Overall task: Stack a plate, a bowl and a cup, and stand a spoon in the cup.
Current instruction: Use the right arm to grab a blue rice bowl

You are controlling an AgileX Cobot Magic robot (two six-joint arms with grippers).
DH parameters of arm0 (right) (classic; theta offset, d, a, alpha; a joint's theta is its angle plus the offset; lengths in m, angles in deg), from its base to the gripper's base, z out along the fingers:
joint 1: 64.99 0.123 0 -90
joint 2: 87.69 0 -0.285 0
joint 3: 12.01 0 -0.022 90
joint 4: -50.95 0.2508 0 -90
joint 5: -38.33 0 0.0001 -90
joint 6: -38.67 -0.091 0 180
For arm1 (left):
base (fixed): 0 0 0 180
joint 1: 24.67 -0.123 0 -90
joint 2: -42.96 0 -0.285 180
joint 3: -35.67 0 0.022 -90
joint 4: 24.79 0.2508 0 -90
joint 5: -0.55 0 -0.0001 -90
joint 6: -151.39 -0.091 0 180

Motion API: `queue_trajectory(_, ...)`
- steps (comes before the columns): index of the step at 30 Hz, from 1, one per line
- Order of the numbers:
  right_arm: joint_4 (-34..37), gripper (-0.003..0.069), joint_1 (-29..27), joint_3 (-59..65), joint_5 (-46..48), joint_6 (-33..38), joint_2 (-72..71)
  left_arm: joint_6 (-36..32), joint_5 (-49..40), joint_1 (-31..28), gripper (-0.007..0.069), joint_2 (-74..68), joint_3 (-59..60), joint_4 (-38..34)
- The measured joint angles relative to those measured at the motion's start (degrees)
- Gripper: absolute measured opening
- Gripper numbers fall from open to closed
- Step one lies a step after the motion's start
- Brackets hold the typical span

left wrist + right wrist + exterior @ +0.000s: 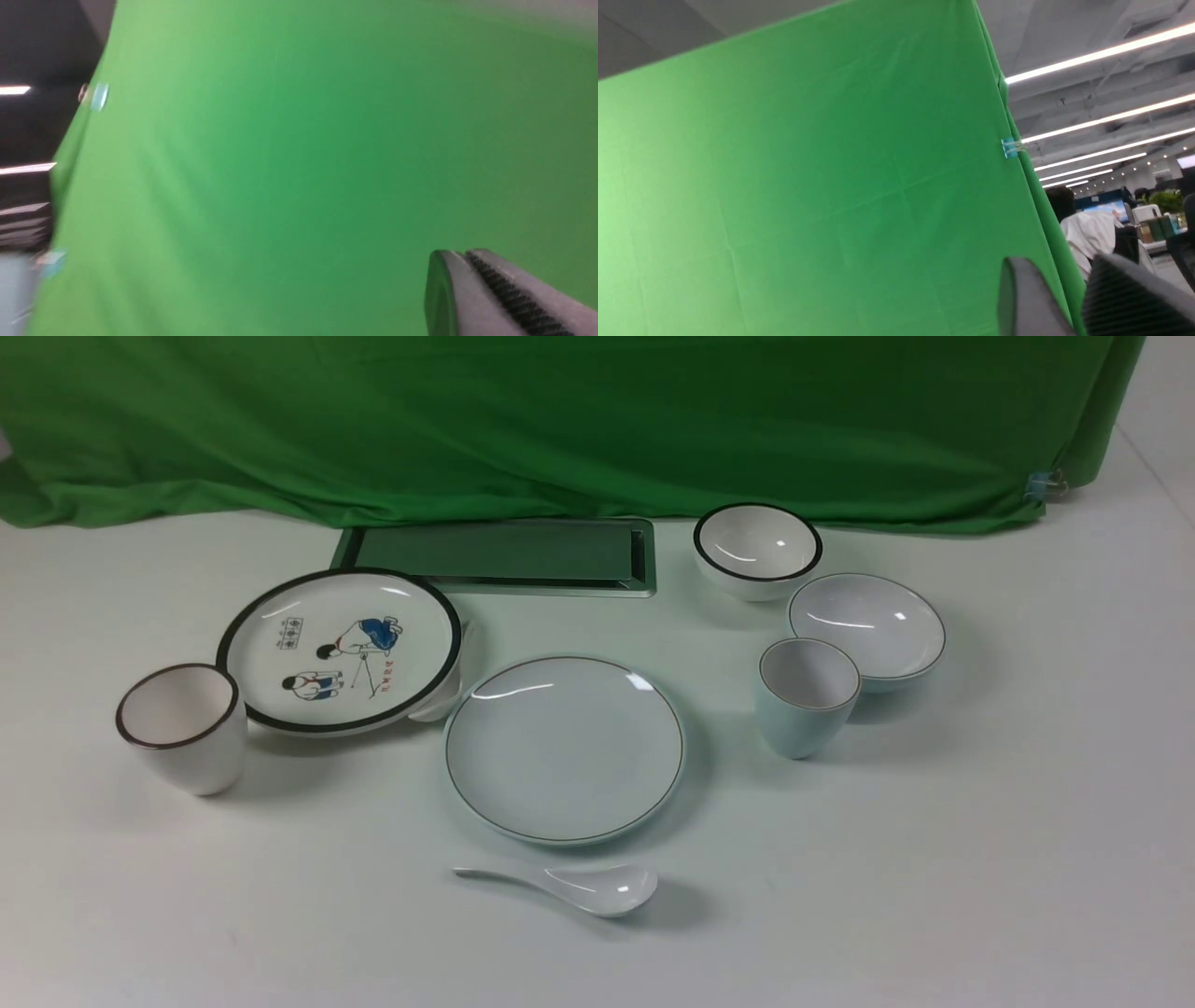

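Left end effector (466, 252): fingers together, pads meeting each other, raised before the green cloth (303, 140).
Right end effector (1057, 263): fingers apart, partly open, with cloth and background showing through the gap between the tips.
Blue-grey plate (565, 751): flat on the surface (840, 896), face up; the landmark for the places below.
Spoon (597, 889): on the surface at the robot's side of the blue-grey plate, its deep end to the right and its handle pointing left.
Pale blue cup (808, 700): upright, to the right of the blue-grey plate and apart from it.
Pale blue bowl (868, 625): upright, farther right of the blue-grey plate and a little beyond it, just behind the pale blue cup; whether those two touch, I cannot tell.
Black-rimmed bowl (758, 546): upright, beyond the blue-grey plate and to its right.
Cartoon plate (341, 653): left of the blue-grey plate and slightly beyond, over a white item (439, 700) mostly hidden.
White cup (191, 737): upright, well to the left of the blue-grey plate.
Green tray (495, 553): beyond the blue-grey plate, near the cloth.
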Motion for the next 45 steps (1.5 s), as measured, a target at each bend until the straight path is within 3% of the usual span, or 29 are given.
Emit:
queue_trajectory(5, -0.1, 0.0028, 0.0, -13.6, 10.0, 10.3, 9.9, -2.5, -12.7, 0.0, -0.0029, -9.2, -16.8, 0.0)
queue_trajectory(10, -0.1, 0.0013, 0.0, -24.7, 15.2, 19.6, 24.8, -5.0, -21.5, 0.0, -0.0029, -25.6, -31.3, 0.0)
queue_trajectory(14, -0.1, 0.0013, 0.0, -29.0, 20.4, 20.9, 35.0, -5.0, -30.1, 0.3, -0.0029, -35.4, -38.0, 0.0)
queue_trajectory(20, 1.2, 0.0014, 0.0, -44.0, 52.9, 21.8, 57.9, -10.3, -60.0, 2.3, -0.0029, -53.0, -49.5, -3.5)
queue_trajectory(23, 5.5, 0.002, 0.0, -52.2, 64.9, 25.1, 70.1, -14.4, -65.1, 2.8, -0.0029, -58.2, -50.5, -8.2)
queue_trajectory(26, 10.1, 0.0063, 0.0, -60.2, 70.3, 27.3, 79.8, -20.0, -66.3, 2.8, -0.0029, -62.5, -50.5, -14.0)
queue_trajectory(29, 12.2, 0.0164, 0.0, -67.6, 71.8, 28.5, 88.2, -25.8, -66.6, 2.8, -0.0029, -64.7, -50.5, -18.6)
queue_trajectory(30, 12.6, 0.0248, 0.0, -72.4, 72.2, 28.7, 93.3, -28.1, -66.6, 2.8, -0.0029, -65.8, -50.5, -20.7)
queue_trajectory(33, 13.0, 0.0367, 0.2, -81.2, 73.0, 28.7, 101.8, -29.8, -66.6, 2.8, -0.0029, -66.5, -50.5, -22.4)
queue_trajectory(39, 11.4, 0.0408, 3.1, -94.4, 73.8, 28.2, 114.2, -30.1, -65.0, 2.8, -0.0029, -66.9, -50.5, -22.9)
queue_trajectory(45, 2.4, 0.0406, 5.8, -104.9, 74.2, 22.5, 123.8, -30.3, -64.9, 2.8, -0.0029, -66.9, -50.5, -23.0)
